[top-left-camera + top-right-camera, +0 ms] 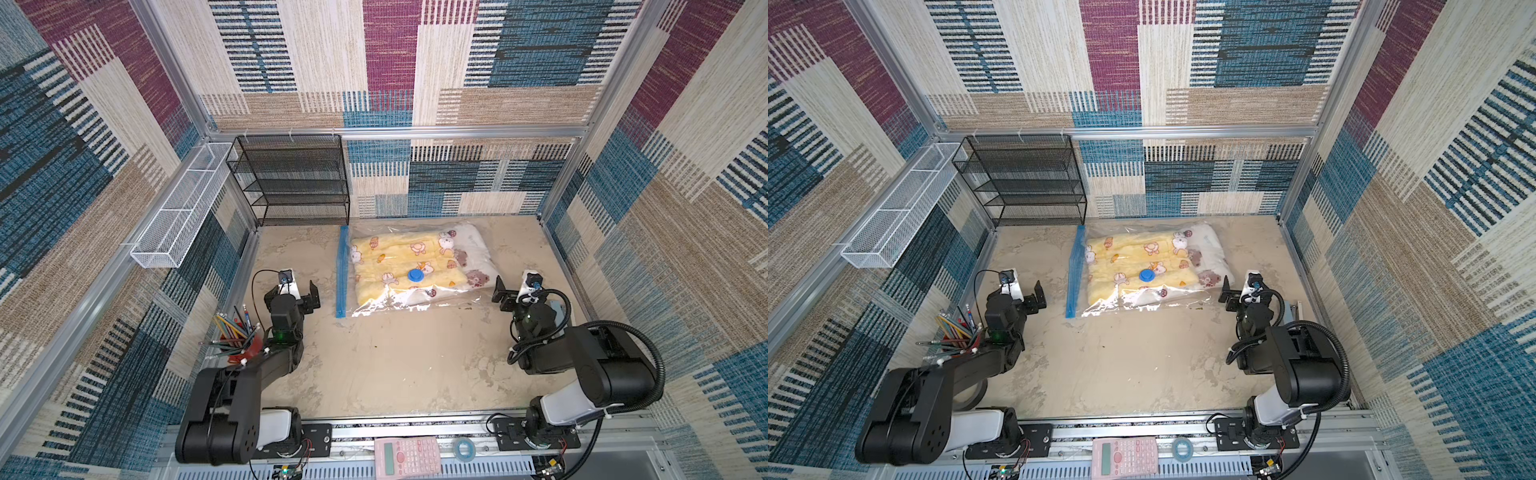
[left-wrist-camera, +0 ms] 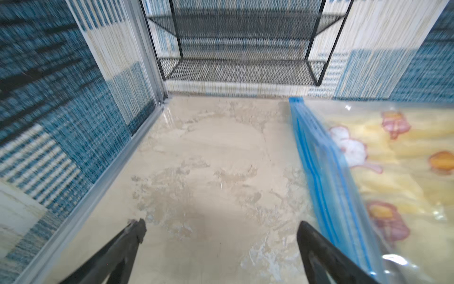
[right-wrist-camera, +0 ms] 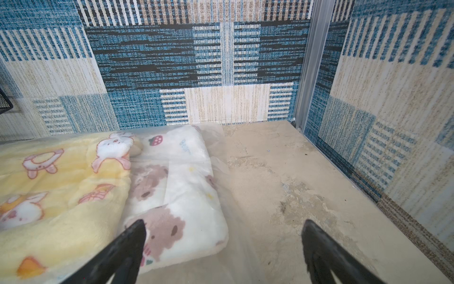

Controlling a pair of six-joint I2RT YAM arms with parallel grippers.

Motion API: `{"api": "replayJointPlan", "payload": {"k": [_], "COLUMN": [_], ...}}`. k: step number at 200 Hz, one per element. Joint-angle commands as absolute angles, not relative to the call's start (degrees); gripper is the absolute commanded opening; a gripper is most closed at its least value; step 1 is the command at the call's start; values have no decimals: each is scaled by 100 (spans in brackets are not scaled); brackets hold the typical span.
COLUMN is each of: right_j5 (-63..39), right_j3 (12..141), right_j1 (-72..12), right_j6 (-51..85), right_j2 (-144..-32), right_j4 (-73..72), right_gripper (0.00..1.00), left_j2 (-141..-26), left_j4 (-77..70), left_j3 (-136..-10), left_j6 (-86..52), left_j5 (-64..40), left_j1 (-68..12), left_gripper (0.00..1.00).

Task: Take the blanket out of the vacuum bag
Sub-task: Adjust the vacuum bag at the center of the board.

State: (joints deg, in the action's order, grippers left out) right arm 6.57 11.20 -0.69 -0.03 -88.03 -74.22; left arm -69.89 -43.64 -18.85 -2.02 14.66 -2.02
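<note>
Near half of the surface (image 1: 395,365) is wide open, the vacuum bag (image 1: 386,305) hogs the far middle, the black mesh rack (image 1: 291,183) hangs above the far left corner, a pencil cup (image 1: 235,336) crowds the left wall, and there's a bare strip just left of the bag.

Blanket (image 1: 399,257) is lying inside vacuum bag (image 1: 395,306) on tabletop (image 1: 395,365), between left claw (image 2: 221,226) and right claw (image 3: 223,225); rack (image 1: 291,187) is hanging behind.
</note>
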Motion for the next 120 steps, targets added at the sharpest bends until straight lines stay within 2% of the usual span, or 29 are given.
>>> {"api": "replayJointPlan", "payload": {"k": [1, 17, 42, 56, 64, 72, 84, 103, 120], "right_j5": [741, 863, 973, 868, 604, 70, -109, -813, -1579], "right_j3": [1051, 938, 957, 1161, 1307, 1450, 1724, 2242, 2587], "right_j1": [-83, -134, -176, -176, -176, -232, -281, -291, -343], "right_j6": [-9, -21, 98, 483, 748, 551, 821, 1291, 1534], "right_j2": [-8616, -8255, -7569, -7113, -6888, -6688, -6520, -6513, -6706], "right_j4": [-7543, -7444, -6720, -5785, -5301, -4978, -4430, -3528, -2923], "right_gripper": [99, 99, 99, 99, 100, 93, 92, 91, 88], "left_j2": [-6335, -6001, -5960, -6177, -6373, -6636, -7161, -8093, -8866], "left_j4": [-3038, -3050, -3339, -3354, -3126, -2646, -1784, -908, -614], "left_j3": [-1979, -1875, -1715, -1919, -2211, -2632, -3329, -4161, -4796], "left_j6": [-1335, -1377, -2624, -2755, -2799, -2822, -2786, -2774, -2826], "left_j5": [1815, 1196, 819, -193, -875, -1458, -2094, -2411, -2680], "left_j1": [-202, -202, -185, -172, -180, -177, -187, -188, -193], "left_gripper": [100, 100, 100, 99, 94, 89, 79, 69, 68]}}
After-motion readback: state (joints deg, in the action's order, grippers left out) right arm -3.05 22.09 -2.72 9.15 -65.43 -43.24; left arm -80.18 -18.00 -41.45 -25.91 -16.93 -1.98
